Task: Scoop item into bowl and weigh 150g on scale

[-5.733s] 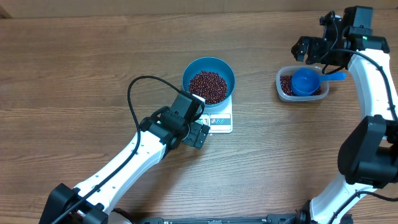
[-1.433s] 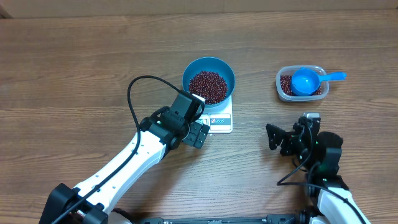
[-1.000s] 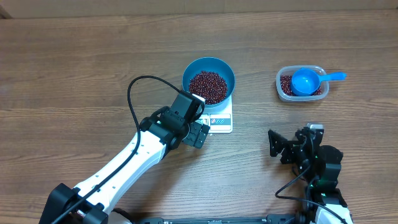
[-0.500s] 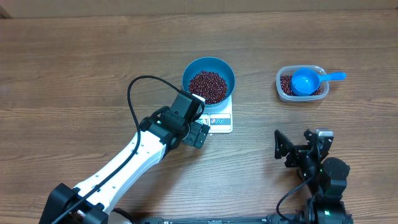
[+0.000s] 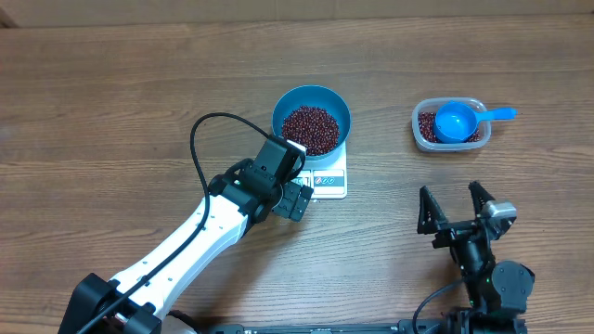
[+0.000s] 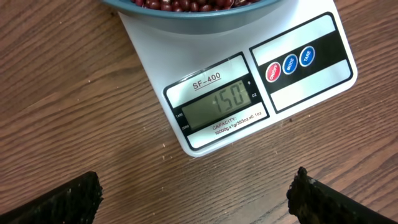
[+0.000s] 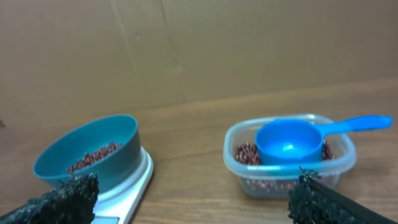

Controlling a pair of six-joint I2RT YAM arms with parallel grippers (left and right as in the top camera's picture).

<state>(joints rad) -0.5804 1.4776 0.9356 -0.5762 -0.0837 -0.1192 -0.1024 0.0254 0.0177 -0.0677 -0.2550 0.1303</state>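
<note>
The blue bowl [image 5: 311, 119] stands on the white scale [image 5: 327, 176] with a heap of dark red-brown beans [image 5: 310, 128] in it. In the left wrist view the scale's display [image 6: 217, 106] reads 150. My left gripper [image 5: 297, 193] hovers open at the scale's near-left corner, its fingertips [image 6: 68, 199] wide apart over bare wood. My right gripper [image 5: 452, 209] is open and empty near the front right, pointing at the clear tub [image 5: 422, 130]. From the right wrist I see the bowl [image 7: 93, 149] and the scale [image 7: 138, 182].
The clear tub [image 7: 236, 155] at the back right holds more beans and a blue handled scoop [image 5: 457, 121], its handle pointing right. A black cable loops above my left arm [image 5: 200, 139]. A cardboard wall [image 7: 186, 43] stands behind the table.
My right arm has drawn back toward the table's front edge and its open gripper has swung to face the tub. The left arm, bowl and scale have not moved.
</note>
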